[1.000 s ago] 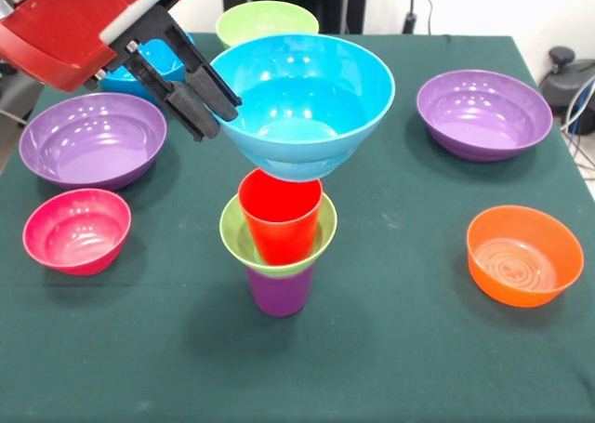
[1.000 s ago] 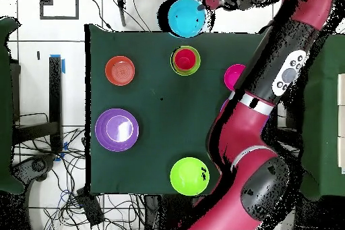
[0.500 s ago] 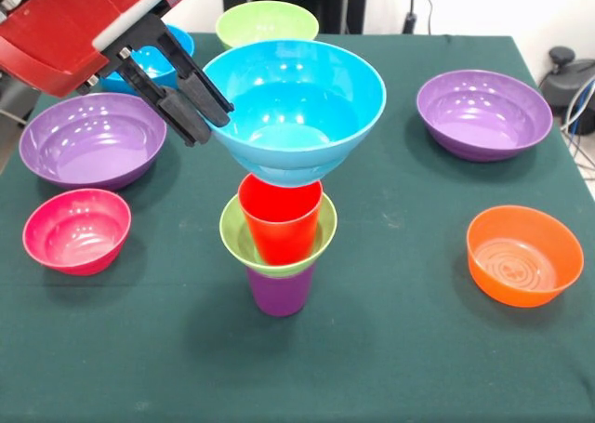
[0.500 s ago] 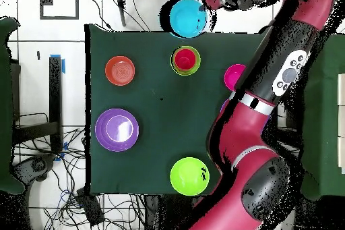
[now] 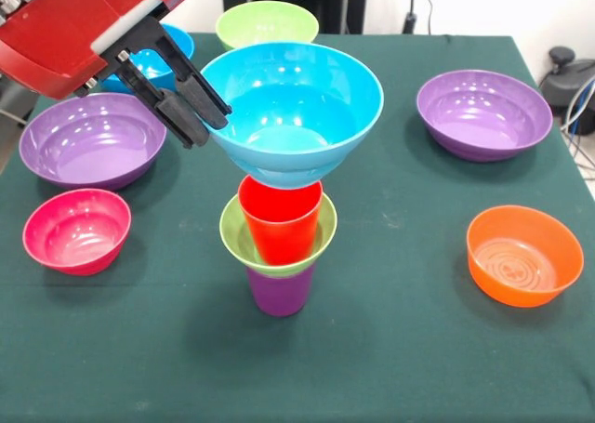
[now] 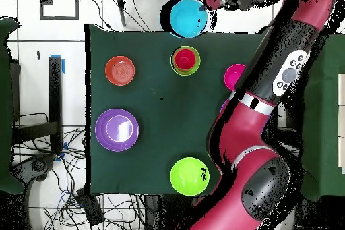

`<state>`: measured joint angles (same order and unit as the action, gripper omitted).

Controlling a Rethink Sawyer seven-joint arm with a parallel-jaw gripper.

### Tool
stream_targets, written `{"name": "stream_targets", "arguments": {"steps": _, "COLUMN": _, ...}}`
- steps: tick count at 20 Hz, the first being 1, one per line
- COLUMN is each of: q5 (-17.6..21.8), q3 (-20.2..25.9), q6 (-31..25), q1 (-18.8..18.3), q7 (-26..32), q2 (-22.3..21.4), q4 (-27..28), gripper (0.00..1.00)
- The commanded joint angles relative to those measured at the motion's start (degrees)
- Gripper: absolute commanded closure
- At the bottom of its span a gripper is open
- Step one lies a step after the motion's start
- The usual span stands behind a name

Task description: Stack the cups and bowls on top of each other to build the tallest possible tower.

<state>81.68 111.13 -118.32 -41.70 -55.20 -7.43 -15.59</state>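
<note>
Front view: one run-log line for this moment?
gripper: shut on large blue bowl rim | bowl: in the air in front of red cup | tower: upright

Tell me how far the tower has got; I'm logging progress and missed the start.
Done: the red cup sits in a small lime green bowl on the purple cup. In hand: the end effector grips the rim of a large blue bowl, held in the air in front of the red cup. Left: placing it, then the pink bowl, orange bowl and others on the table.

Green tablecloth (image 5: 400,349), floor cables (image 6: 101,204)
</note>
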Motion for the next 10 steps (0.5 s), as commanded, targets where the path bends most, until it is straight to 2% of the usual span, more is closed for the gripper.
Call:
{"name": "stream_targets", "arguments": {"steps": 1, "q5": 5.8, "q3": -2.3, "q6": 1.0, "q1": 0.7, "q7": 5.4, "q2": 2.8, "q4": 5.5, "gripper": 1.0}}
{"name": "stream_targets", "arguments": {"steps": 10, "q5": 5.3, "q3": -2.1, "q6": 2.3, "q1": 0.5, "q7": 5.2, "q2": 3.5, "q4": 5.4, "gripper": 1.0}}
